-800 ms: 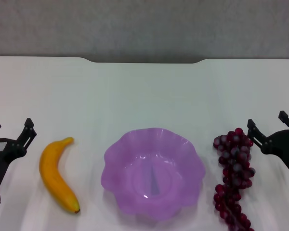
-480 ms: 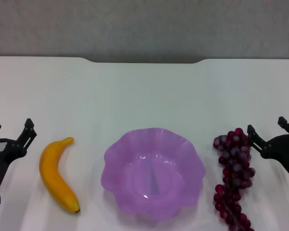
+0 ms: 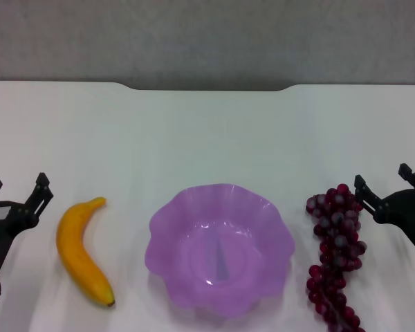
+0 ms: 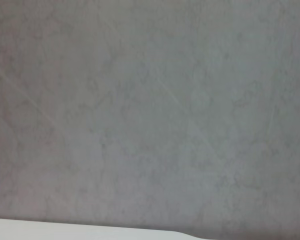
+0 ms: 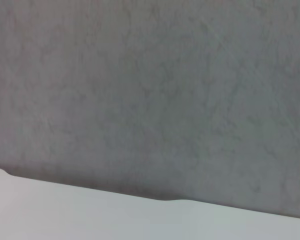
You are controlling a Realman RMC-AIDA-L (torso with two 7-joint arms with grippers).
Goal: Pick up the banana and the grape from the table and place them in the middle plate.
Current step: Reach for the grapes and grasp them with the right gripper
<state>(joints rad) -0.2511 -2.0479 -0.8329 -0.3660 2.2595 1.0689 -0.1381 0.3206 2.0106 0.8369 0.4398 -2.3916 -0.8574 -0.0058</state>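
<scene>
In the head view a yellow-orange banana lies on the white table, left of the purple scalloped plate, which is empty. A long bunch of dark red grapes lies right of the plate. My left gripper is open and empty at the left edge, left of the banana. My right gripper is open and empty at the right edge, just right of the grapes' top. Both wrist views show only the grey wall and a strip of table edge.
The table's notched far edge meets a grey wall. Bare white tabletop stretches behind the plate and fruit.
My right gripper has shifted slightly lower beside the grapes. The left gripper, the fruit and the plate have not moved.
</scene>
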